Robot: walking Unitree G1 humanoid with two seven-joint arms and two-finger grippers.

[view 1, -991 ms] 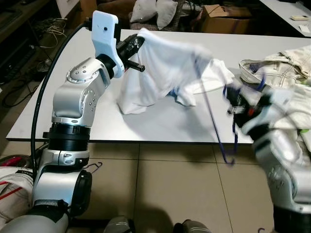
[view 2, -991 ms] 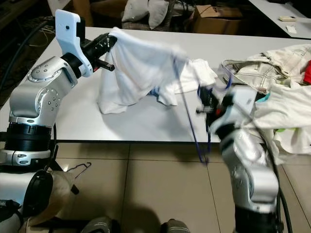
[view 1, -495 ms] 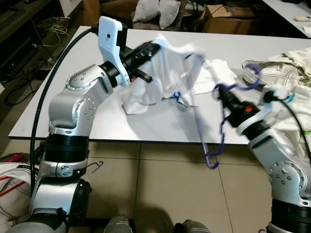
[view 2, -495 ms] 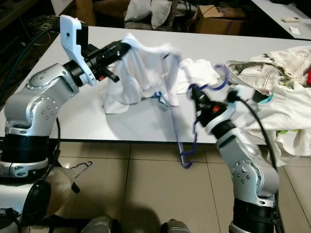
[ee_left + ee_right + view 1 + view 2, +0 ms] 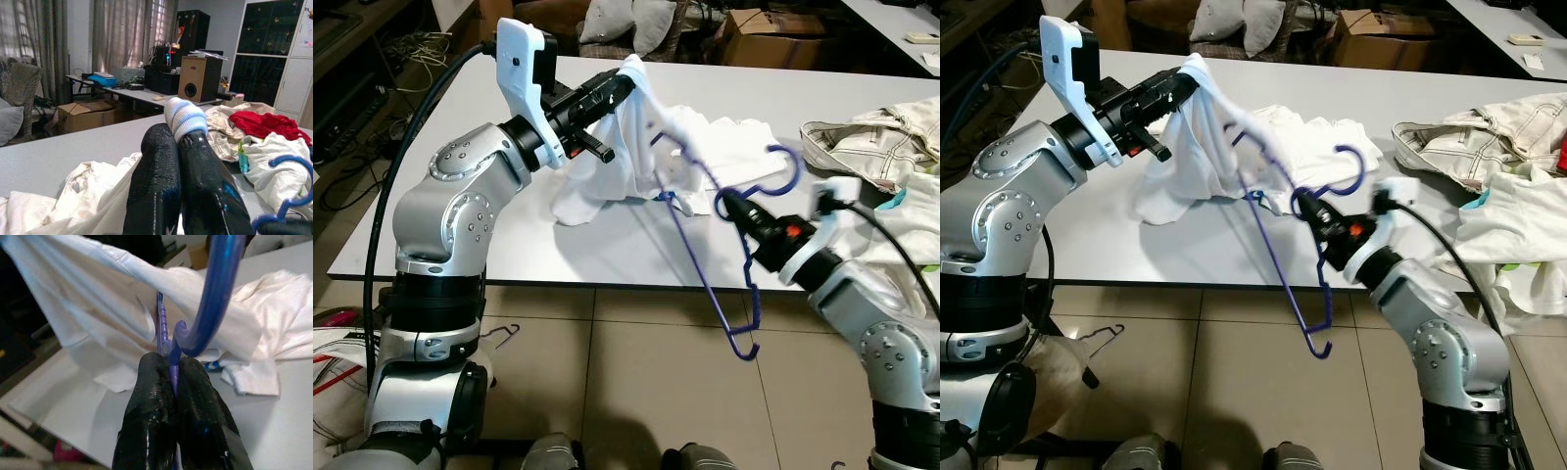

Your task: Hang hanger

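Observation:
My left gripper (image 5: 623, 85) is raised over the white table (image 5: 460, 196) and shut on an edge of a white shirt (image 5: 602, 186), which hangs from it down to the tabletop. In the left wrist view a fold of white cloth (image 5: 185, 117) sticks out between the closed fingertips. My right gripper (image 5: 727, 204) is shut on the neck of a blue plastic hanger (image 5: 215, 284), just right of the shirt. The hook curls up above the fingers. One hanger arm reaches into the lifted shirt, and the lower end (image 5: 741, 350) dangles past the table's front edge.
A heap of pale clothes (image 5: 871, 147) covers the table's right end, close behind my right arm. A cardboard box (image 5: 773, 44) and cushions stand beyond the table. A wire hanger (image 5: 504, 338) and a bag of laundry (image 5: 333, 372) lie on the tiled floor at left.
My right gripper has carried the blue hanger left, up to the shirt, and one hanger arm now pokes into the cloth. The left gripper keeps the shirt lifted, slightly higher.

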